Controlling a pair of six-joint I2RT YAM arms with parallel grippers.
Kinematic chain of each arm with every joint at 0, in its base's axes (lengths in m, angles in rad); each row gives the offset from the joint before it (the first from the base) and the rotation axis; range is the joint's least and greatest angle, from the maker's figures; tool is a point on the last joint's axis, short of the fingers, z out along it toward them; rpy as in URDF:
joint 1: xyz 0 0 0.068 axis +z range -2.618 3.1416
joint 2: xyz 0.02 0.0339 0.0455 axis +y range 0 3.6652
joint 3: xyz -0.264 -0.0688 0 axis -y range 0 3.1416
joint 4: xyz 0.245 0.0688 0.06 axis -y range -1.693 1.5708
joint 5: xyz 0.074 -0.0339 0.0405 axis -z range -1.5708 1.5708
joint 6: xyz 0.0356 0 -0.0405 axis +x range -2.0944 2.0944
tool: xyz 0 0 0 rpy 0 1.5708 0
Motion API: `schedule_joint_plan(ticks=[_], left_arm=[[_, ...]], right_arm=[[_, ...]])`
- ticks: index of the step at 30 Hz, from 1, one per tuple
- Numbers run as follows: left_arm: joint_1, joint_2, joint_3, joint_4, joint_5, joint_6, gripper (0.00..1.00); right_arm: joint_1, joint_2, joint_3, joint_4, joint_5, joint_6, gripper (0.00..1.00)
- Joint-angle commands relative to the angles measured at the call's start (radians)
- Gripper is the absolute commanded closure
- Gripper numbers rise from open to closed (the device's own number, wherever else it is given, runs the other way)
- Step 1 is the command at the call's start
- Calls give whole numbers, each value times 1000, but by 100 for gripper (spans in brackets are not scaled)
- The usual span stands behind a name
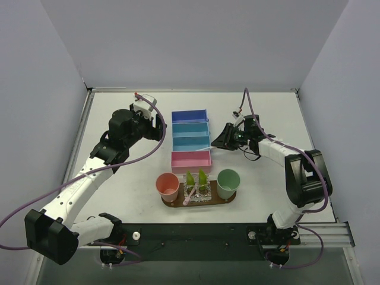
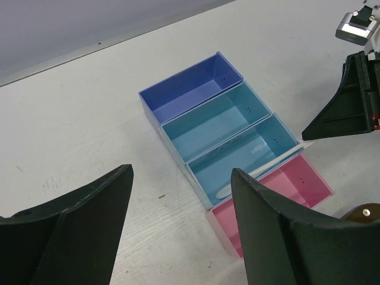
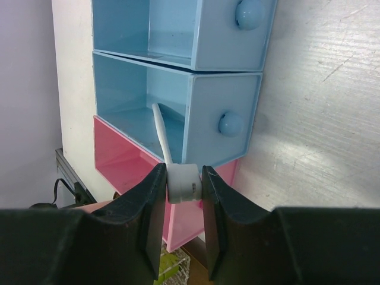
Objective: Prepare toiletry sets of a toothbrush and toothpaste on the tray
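A white toothbrush (image 3: 160,132) lies slanted in the light-blue bin (image 3: 127,89), its thick end sticking out over the bin's right wall. My right gripper (image 3: 181,176) is shut on that end, both jaws pressed against it. From above, the right gripper (image 1: 215,144) sits at the bin's right side. On the dark-brown tray (image 1: 172,203) a clear holder (image 1: 197,191) carries two yellow-green toothpaste tubes (image 1: 190,178) and a pale pink toothbrush (image 1: 189,196). My left gripper (image 2: 181,172) hangs open over bare table left of the bins, holding nothing.
Four bins stand in a row: dark blue (image 1: 190,116), teal (image 1: 190,127), light blue (image 1: 190,141), pink (image 1: 191,160). A salmon cup (image 1: 168,186) and a mint-green cup (image 1: 228,183) stand on the tray's two ends. Grey walls enclose the table on three sides.
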Motion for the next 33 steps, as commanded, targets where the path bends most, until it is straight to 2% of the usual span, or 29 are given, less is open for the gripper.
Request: schedule_joint_plan(ticks=[1,11,21,26,33], left_arm=[[-6,-22,9,25,-2,16,23],[-9,-32,5,40,61,20,23],[-11,-36,-3,85,229,18,23],[-11,-35,-3,85,220,10,23],[-8,-10,3,62,138,-2,23]], right_arm=[[6,-81,28,-2,-4,-23,100],[8,-265,101,-166,68,-145,100],[17,-432,164,-353,164,-282,100],[28,-530,198,-442,207,-314,100],[55,-676,249,-566,244,-345,100]])
